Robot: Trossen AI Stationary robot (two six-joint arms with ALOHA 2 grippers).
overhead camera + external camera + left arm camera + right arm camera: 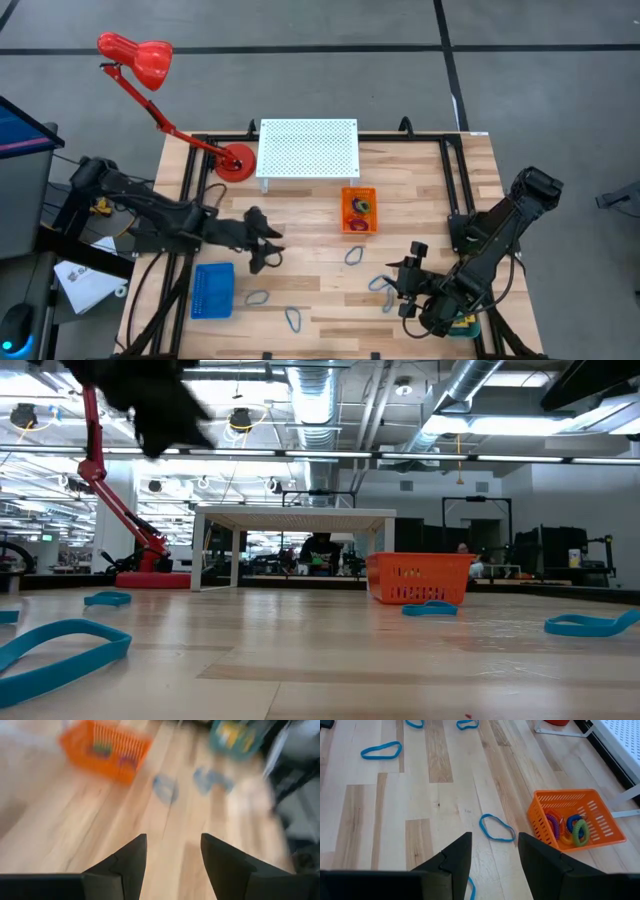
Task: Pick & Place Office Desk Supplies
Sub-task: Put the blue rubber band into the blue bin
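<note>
Two arms are held over a wooden table (330, 300) strewn with blue loops, neither gripper holding anything.

The white perforated stand (308, 148) is set at the table's far edge, and the red desk lamp (150, 70) is based just to its left. The left arm is stretched low and level from the table's left side, its left gripper (268, 247) poised to the left of the orange tray (359, 211), fingers (129, 865) parted and empty. The right arm is folded at the elbow on the right side, the right gripper (400, 285) brought below and right of the orange tray, fingers (454, 857) likewise spread on nothing. The blue tray (212, 290) is lying well left and nearer than the orange tray, which is placed in front of the stand. Coloured rubber-band rings (569, 828) are seen inside the orange tray. One thin blue loop (496, 828) is lying just beside that tray's near side; other blue loops (293, 320) are scattered farther towards the near edge.
</note>
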